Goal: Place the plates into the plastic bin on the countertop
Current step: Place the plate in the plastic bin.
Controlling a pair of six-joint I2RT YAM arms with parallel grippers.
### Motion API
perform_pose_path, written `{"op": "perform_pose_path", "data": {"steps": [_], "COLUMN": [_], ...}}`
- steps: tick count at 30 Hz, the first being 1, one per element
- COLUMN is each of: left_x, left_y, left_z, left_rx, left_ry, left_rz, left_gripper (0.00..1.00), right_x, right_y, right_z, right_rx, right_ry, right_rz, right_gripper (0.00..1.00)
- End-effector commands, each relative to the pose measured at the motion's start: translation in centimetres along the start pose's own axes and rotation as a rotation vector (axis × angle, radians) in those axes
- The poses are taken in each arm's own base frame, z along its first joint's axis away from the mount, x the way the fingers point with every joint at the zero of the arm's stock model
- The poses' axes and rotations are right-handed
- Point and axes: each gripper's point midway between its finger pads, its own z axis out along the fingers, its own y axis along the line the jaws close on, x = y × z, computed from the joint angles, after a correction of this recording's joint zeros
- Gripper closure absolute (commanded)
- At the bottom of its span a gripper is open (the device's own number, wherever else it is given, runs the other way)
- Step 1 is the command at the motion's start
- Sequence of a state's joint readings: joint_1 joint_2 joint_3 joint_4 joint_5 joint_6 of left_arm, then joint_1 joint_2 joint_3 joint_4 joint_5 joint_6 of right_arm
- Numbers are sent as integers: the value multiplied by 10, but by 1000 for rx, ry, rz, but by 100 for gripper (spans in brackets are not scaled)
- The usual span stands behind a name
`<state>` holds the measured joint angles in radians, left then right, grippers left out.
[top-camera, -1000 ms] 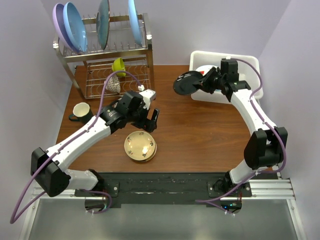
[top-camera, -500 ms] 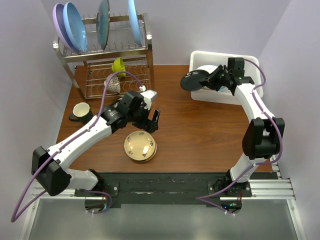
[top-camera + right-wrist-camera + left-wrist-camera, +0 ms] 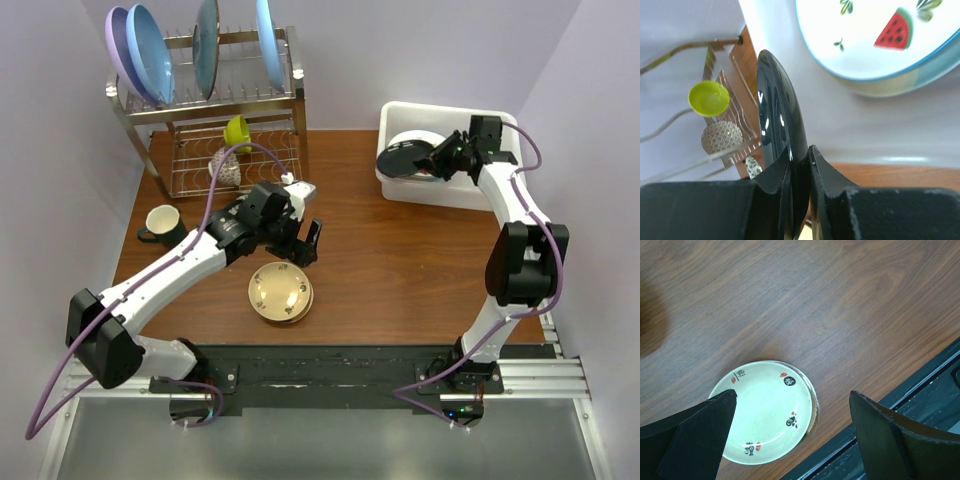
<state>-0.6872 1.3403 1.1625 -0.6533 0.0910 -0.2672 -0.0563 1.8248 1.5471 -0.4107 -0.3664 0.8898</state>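
Black plate [image 3: 777,110] in right gripper [image 3: 800,150]; watermelon plate [image 3: 860,30]'s print shows only from wrist.

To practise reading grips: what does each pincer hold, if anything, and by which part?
The right pincer pinches the glossy black plate by its rim. The left pincer, open, holds nothing.

Left gripper [image 3: 303,244] gapes wide; right gripper [image 3: 441,160] pinches tight.

A two-tier steel wire rack [image 3: 203,104] stands at the far left. Its upper tier holds large plain blue plates [image 3: 150,55] and a lilac plate [image 3: 116,45] on edge. A small lime-green bowl [image 3: 238,131] and a pale net-patterned vessel [image 3: 226,170] rest in the lower tier. A dark mug with a cream inside [image 3: 160,224] stands nearer, apart from the rack.
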Motion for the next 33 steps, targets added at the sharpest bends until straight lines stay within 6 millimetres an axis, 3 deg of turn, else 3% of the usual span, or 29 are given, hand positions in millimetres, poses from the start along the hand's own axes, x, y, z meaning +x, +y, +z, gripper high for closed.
{"op": "perform_pose_path", "data": {"steps": [1,12,20,28,33], "left_x": [-7,-3,3,7,10], "left_y": [1,1,2,3,2], "left_z": [0,3,5,7,10], "left_rx": [7,9,8,9,15], "left_ry": [-20,-4,13,24,33], "left_rz": [25,30,33,30,26], "left_gripper": [0,0,0,0,0], "right_x": [-28,-51,-60,-81,-84], "right_y": [31,9,-11,-26,-38], "right_z": [-9,7,36,50,62], "right_rx": [-96,-61,-20,46,79], "right_ry": [-49,-65,-50,-109,-103], "right_rz": [-10,34,60,48,64], "right_gripper": [100,100,100,100,85]}}
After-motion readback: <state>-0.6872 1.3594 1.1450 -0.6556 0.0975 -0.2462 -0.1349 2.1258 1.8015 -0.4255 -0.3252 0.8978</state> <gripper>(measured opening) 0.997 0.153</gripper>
